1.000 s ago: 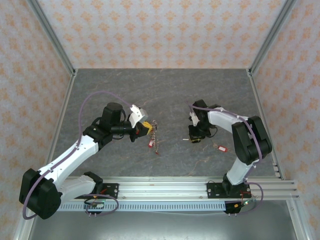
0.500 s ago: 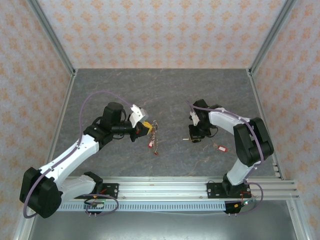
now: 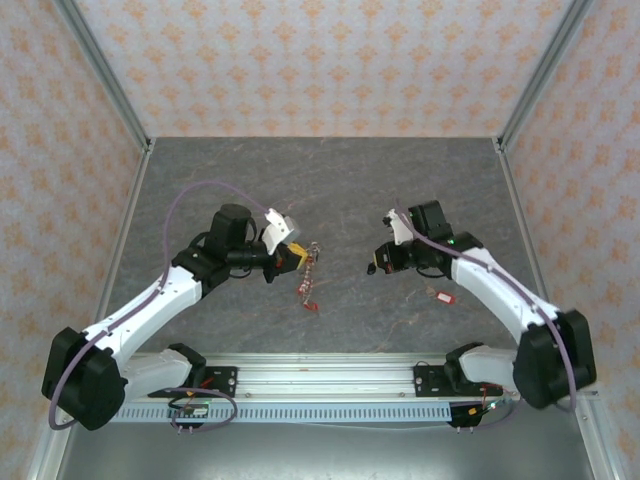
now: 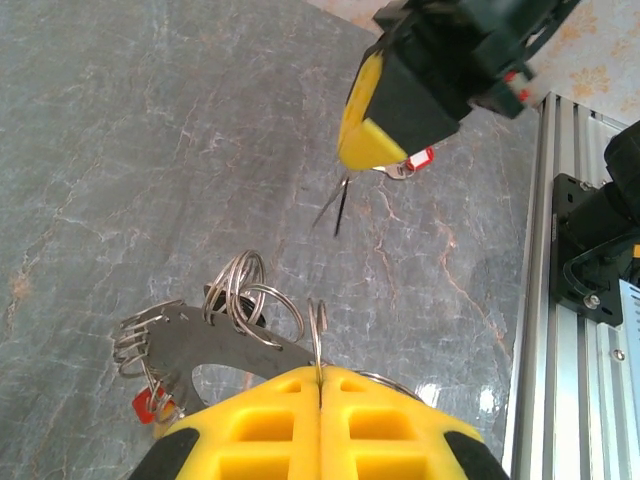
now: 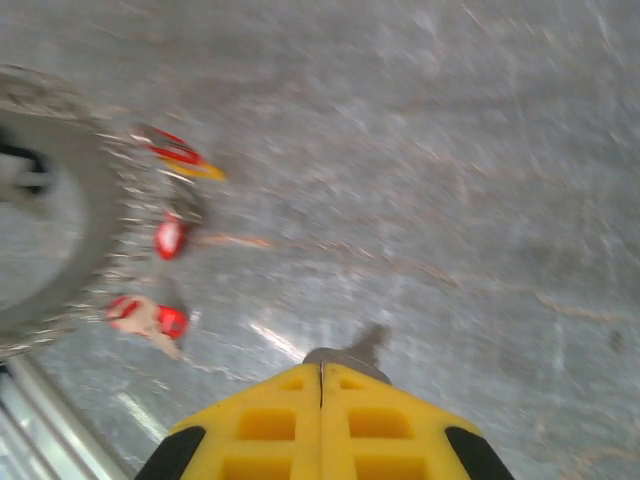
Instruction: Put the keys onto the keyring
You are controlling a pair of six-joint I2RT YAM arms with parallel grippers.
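The keyring (image 3: 309, 272) hangs from my left gripper (image 3: 293, 257). In the left wrist view the left gripper (image 4: 320, 370) is shut on a thin split ring (image 4: 319, 335). That ring joins the keyring's flat grey band (image 4: 215, 345), which carries small wire rings and a red tag (image 4: 148, 405). My right gripper (image 3: 376, 265) hovers a short way to the right, its jaws shut on a thin silvery key (image 4: 336, 205). In the blurred right wrist view that key's head (image 5: 347, 356) peeks out past the right gripper (image 5: 321, 368). The keyring (image 5: 85, 215) with its red tags (image 5: 168, 237) lies at that view's left.
One more key with a red tag (image 3: 443, 295) lies on the grey table right of the right gripper; it also shows as the red-tagged key (image 4: 415, 162). The aluminium rail (image 3: 330, 378) with the arm bases runs along the near edge. Patterned walls enclose the table.
The right jaws have closed on a key and lifted it off the table. The right arm's elbow has swung out to the right. The left gripper has barely shifted.
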